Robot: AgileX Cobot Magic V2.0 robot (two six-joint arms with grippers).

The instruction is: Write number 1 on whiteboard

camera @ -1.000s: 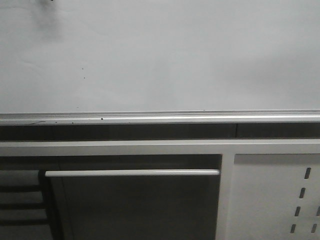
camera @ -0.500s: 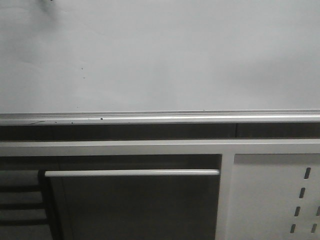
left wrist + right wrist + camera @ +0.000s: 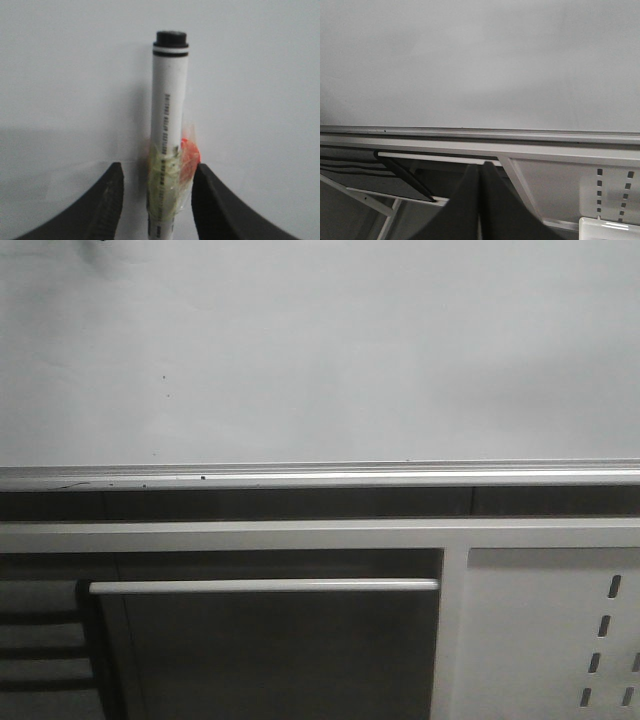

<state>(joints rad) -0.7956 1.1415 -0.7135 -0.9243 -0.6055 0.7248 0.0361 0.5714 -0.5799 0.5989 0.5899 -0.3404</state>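
On the upper part of the front view, the whiteboard (image 3: 330, 350) stands blank above its aluminium rail (image 3: 320, 477), no stroke visible. The left gripper (image 3: 156, 190) pinches a white marker (image 3: 167, 115), black end toward the board. The right gripper (image 3: 479, 200) has its fingers pressed together, near the slotted white panel (image 3: 570, 185).

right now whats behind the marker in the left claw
Behind the marker held in the left claw is bare whiteboard, with no stroke visible. The marker's body and the tape around it cover the strip directly behind it.
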